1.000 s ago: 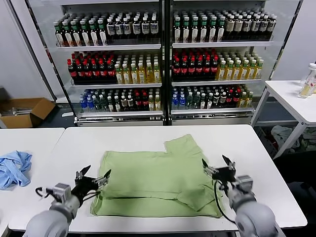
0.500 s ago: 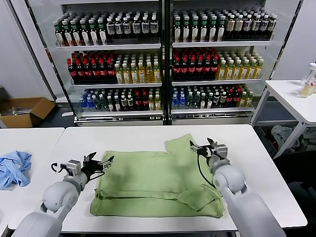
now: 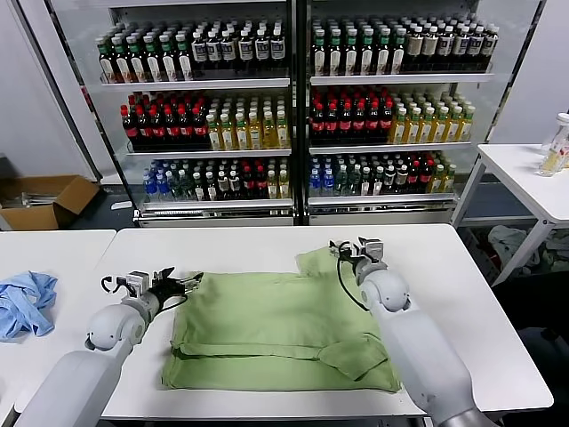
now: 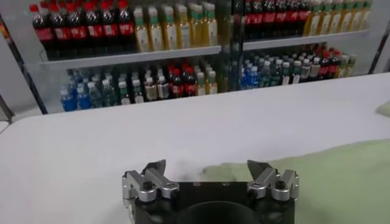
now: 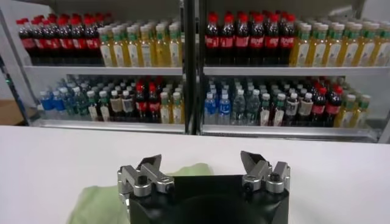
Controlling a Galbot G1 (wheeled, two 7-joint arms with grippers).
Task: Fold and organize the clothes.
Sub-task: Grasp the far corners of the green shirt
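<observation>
The clothes are one light green shirt (image 3: 267, 329), lying partly folded on the white table (image 3: 222, 245), with one sleeve reaching toward the far right. My left gripper (image 3: 182, 283) hovers open at the shirt's far left corner. In the left wrist view the left gripper (image 4: 207, 167) is empty, with green cloth (image 4: 341, 176) just ahead of it and to one side. My right gripper (image 3: 351, 253) is open over the far end of the sleeve. The right gripper (image 5: 200, 161) holds nothing, and the sleeve's tip (image 5: 97, 204) shows under it.
A glass-door cooler (image 3: 293, 116) full of bottles stands behind the table. A crumpled blue cloth (image 3: 25, 302) lies on the table to the left. A cardboard box (image 3: 44, 200) sits on the floor at far left. A side table (image 3: 533, 178) stands at right.
Both grippers have moved away from me, from the shirt's near corners to its far left corner and far sleeve. They stay open. The shirt has not moved.
</observation>
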